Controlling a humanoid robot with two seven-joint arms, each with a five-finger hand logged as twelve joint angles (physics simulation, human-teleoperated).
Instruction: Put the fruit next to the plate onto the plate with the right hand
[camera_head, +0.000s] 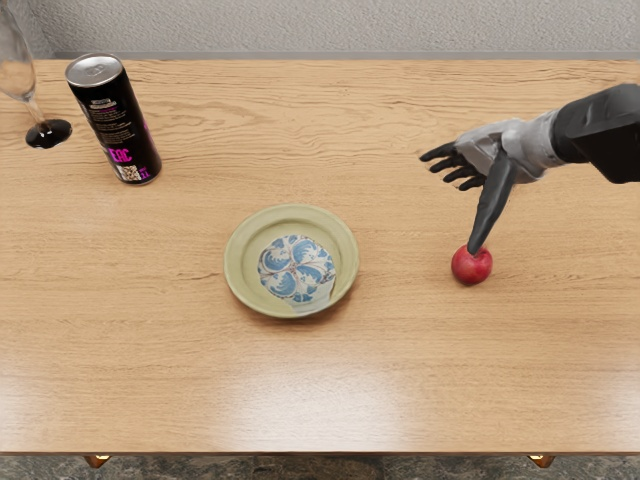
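Observation:
A small red apple (471, 266) lies on the wooden table, to the right of a green plate (241, 250) with a blue and white pattern in its middle. My right hand (472, 178) reaches in from the right edge and hovers just above and behind the apple. Its fingers are spread out and hold nothing; the thumb (490, 210) points down with its tip at the apple's top. The plate has nothing on it. My left arm does not show.
A tall black drink can (113, 117) stands at the back left. A wine glass (30, 90) stands beside it at the left edge. The table's front edge (320, 452) runs along the bottom.

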